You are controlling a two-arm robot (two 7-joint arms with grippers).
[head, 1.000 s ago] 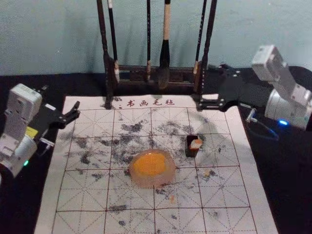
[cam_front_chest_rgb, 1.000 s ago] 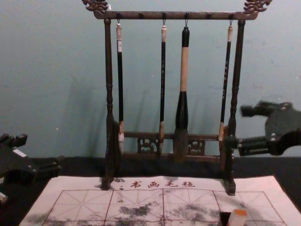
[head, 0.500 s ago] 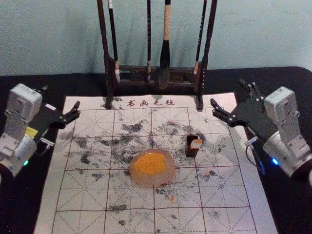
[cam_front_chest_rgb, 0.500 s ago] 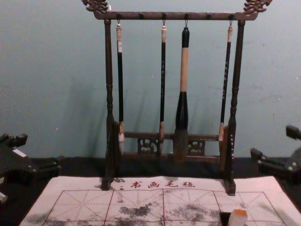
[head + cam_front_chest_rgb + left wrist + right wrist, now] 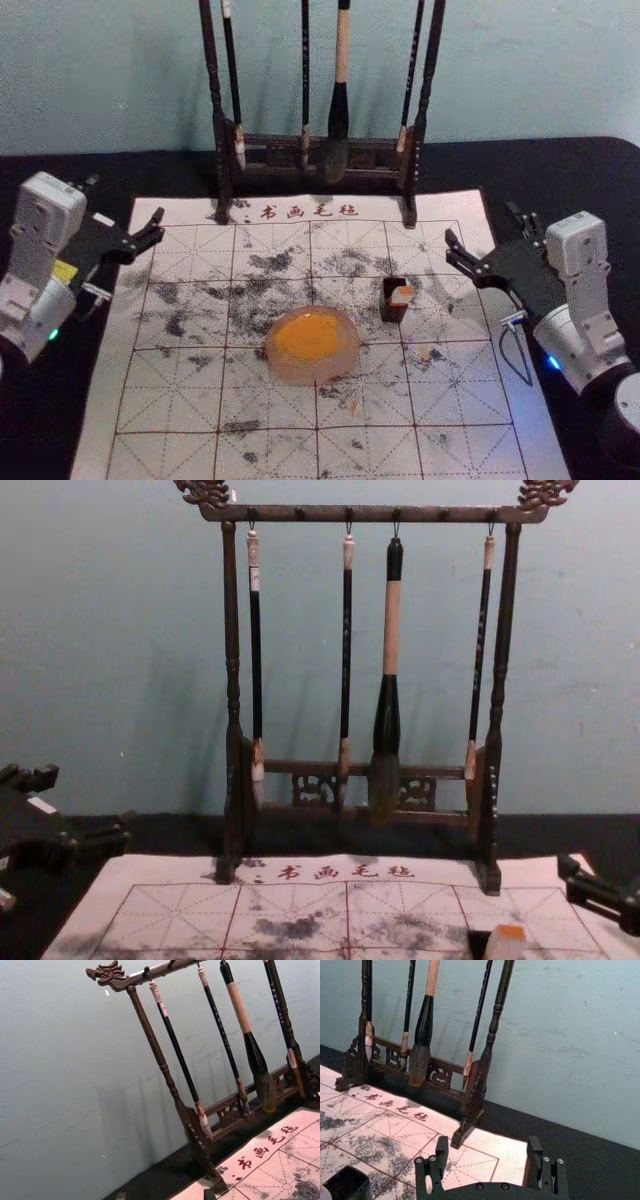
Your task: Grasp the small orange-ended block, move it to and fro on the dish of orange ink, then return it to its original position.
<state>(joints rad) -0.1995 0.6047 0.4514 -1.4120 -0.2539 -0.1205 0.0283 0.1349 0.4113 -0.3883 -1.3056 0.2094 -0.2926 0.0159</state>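
Right gripper: jaws spread wide, holding nothing; two o'clock from the dish.
Left gripper: parked at ten o'clock, jaws apart, empty.
Block: at the box, two o'clock from the dish; whether in it or against it, cannot tell.
Block's end: orange, uppermost in chest view.
Box: dark hollow in right wrist view.
Mat: gridded, black-smudged.
Rack: twelve o'clock, four brushes, wall behind.

and here, four brushes are hung from a dark carved rack. below, a gridded mat, darkly smudged, is spread across the black tabletop.
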